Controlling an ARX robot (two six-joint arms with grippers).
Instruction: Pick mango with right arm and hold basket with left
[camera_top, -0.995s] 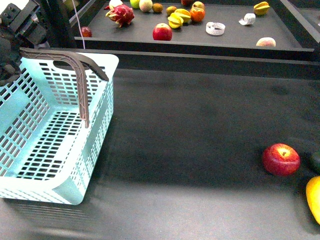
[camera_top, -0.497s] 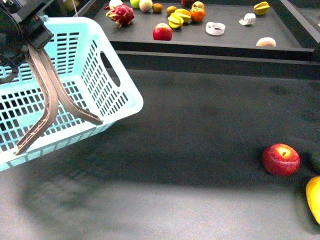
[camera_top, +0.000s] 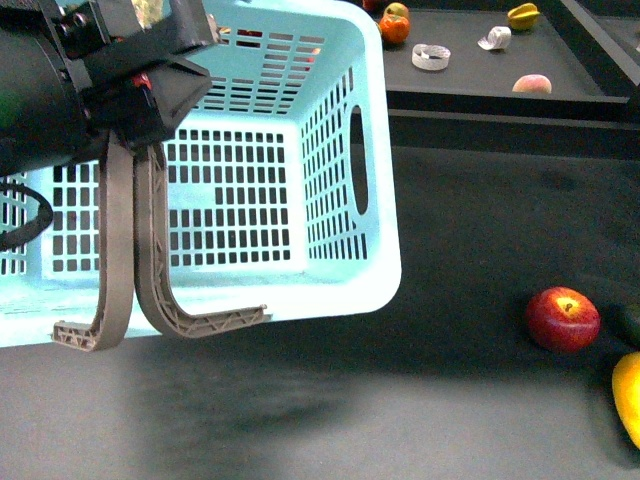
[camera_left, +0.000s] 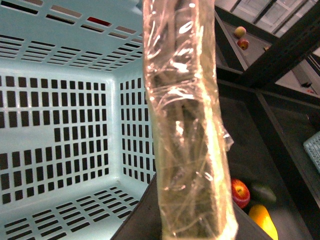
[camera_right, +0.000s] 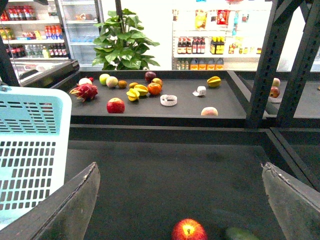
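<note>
Front view, left end effector (camera_top: 137, 130) clamped on raised basket (camera_top: 385, 250); right end effector (camera_right: 180, 170) apart

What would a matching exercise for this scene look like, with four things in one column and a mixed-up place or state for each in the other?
Column one:
1. basket
2. red apple
3. mango
4. right gripper

Column two:
A. open, holding nothing
B. partly cut off at the front view's right edge
C. hanging tilted from the left gripper's brown fingers
D. resting whole on the dark table

Pairs: 1-C, 2-D, 3-B, 4-A.
</note>
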